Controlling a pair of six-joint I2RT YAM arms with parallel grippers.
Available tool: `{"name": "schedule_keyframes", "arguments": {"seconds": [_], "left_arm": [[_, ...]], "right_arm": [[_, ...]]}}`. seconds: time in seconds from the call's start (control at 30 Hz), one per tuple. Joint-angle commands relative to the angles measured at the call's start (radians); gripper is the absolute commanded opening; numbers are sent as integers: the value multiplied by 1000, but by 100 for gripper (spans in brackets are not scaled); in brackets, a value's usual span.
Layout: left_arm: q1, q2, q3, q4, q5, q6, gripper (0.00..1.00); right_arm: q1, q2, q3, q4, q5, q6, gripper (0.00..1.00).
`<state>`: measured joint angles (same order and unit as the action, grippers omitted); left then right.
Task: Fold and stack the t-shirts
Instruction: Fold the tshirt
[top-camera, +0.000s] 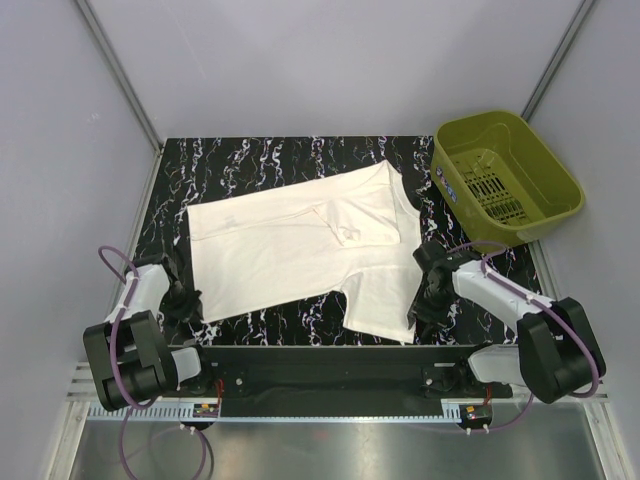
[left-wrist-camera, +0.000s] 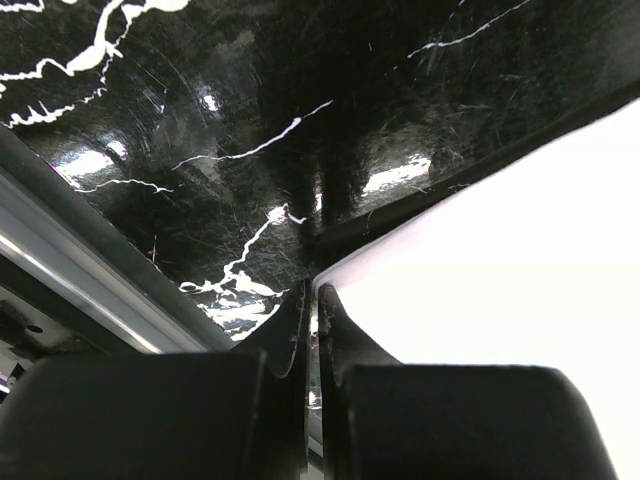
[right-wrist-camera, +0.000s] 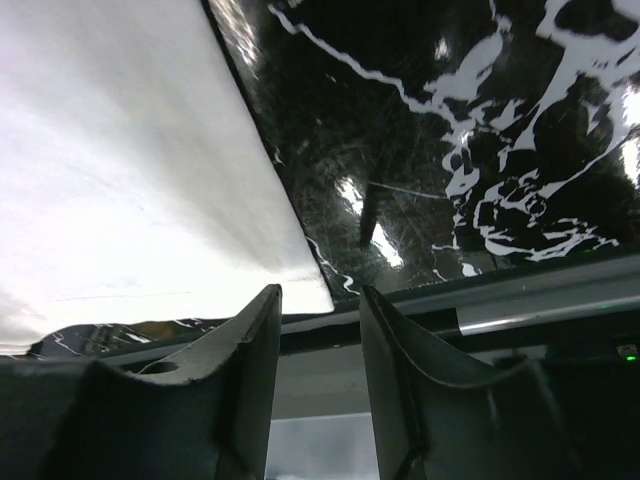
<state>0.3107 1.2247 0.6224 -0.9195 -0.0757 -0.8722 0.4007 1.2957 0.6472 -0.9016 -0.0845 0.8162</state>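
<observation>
L fingers (left-wrist-camera: 283, 345): clenched on shirt (top-camera: 300, 245) edge, cloth ran off to their right.
R fingers (right-wrist-camera: 250, 350): released, apart; shirt corner lay at left tip, flat on table (right-wrist-camera: 420, 150).

**Both arms crouched low, left gripper closed, right gripper parted**

The left arm (top-camera: 140, 305) bends sharply at its elbow, forearm reaching forward and inward, wrist pitched down so the left gripper (top-camera: 183, 300) points at the surface. In the left wrist view its fingers (left-wrist-camera: 288, 345) stand pressed almost together, with only a thin slit between them. The right arm (top-camera: 500, 292) mirrors this pose, its forearm angled inward and the right gripper (top-camera: 427, 298) tipped downward. In the right wrist view its fingers (right-wrist-camera: 252, 340) stand apart with a clear gap, and the shirt's corner lies between them.
</observation>
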Motion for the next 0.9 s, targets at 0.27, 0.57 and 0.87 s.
{"name": "schedule_keyframes", "arguments": {"seconds": [0.27,0.57,0.87], "left_arm": [[7,-34,23,10,-24,6,0],[5,-48,19,10,-26,4,0],[5,-48,33,1,-32,6,0]], "right_arm": [[-5,11,31,125,124,14,43],[-5,131,74,205,144,20,50],[-25,163,37,268,207,100,42]]}}
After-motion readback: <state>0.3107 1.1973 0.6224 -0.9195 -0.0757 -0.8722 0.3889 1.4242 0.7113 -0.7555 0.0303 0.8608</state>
